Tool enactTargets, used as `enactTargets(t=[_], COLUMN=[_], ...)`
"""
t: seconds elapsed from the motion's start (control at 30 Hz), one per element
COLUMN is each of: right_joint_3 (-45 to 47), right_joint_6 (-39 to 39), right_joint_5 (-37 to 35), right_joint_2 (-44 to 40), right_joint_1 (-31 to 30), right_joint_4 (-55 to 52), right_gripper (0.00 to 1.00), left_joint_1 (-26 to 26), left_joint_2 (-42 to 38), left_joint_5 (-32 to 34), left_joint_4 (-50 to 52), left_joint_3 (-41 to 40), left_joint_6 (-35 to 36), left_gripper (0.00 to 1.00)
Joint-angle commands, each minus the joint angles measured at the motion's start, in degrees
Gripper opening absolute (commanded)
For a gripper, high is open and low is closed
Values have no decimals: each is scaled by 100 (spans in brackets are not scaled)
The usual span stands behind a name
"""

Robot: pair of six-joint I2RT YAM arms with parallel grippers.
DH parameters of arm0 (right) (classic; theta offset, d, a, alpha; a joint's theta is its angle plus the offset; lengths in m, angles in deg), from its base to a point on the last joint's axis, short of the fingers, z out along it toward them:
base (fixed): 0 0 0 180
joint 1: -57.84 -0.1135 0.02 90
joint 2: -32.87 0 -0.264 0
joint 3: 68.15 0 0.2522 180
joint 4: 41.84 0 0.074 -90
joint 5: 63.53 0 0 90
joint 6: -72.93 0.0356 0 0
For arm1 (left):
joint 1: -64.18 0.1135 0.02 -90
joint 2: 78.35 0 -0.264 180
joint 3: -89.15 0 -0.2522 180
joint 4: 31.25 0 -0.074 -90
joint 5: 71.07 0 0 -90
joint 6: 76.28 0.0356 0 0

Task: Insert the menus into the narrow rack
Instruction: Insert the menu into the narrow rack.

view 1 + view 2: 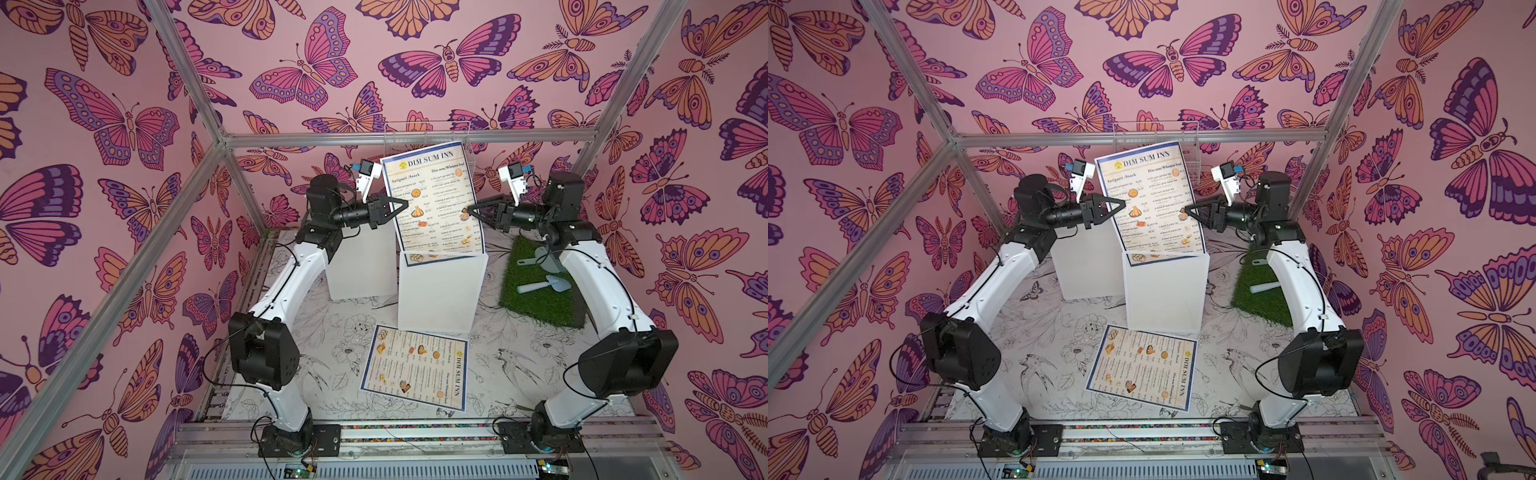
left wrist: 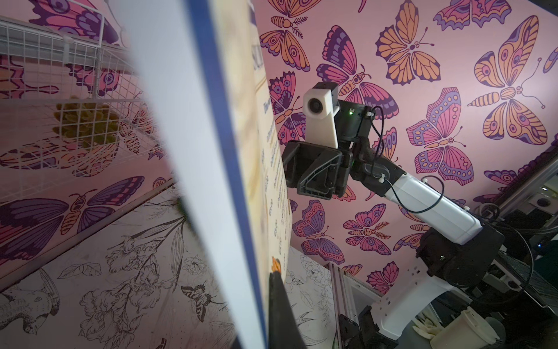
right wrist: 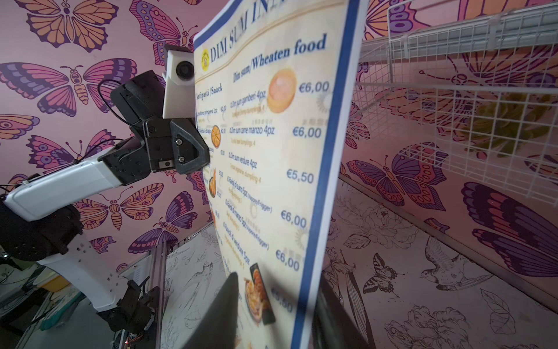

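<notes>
Both top views show the upright menu (image 1: 432, 199) standing with its lower edge inside the white rack (image 1: 440, 295). The left gripper (image 1: 406, 204) is clamped on its left edge. The right gripper (image 1: 469, 209) straddles the right edge, jaws apart. The second menu (image 1: 415, 372) lies flat on the counter (image 1: 328, 332).

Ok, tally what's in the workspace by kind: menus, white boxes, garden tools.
Cream laminated menus, dark blue borders: 2 (upright menu, flat menu)
Tall white boxes: 2 (front box, rear box)
Small plastic garden tools: 2 (pale blue trowel, greyish tool)
Green turf mat: 1
Total: 7
</notes>
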Motion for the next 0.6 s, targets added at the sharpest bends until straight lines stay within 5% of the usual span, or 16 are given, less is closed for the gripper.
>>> enactTargets(t=[0.0,0.57], right_joint_3=[-295,-892], right_joint_6=[160,497], right_joint_5=[250,450], right_joint_2=[159,555], right_joint_1=[-25,-45], right_joint_4=[192,408], right_gripper=[41,39], left_joint_1=[61,85], left_joint_2=[96,308], left_joint_5=[-218,-298], left_joint_4=[287,670], left_joint_3=[192,695], left_joint_6=[235,415], left_gripper=[0,4])
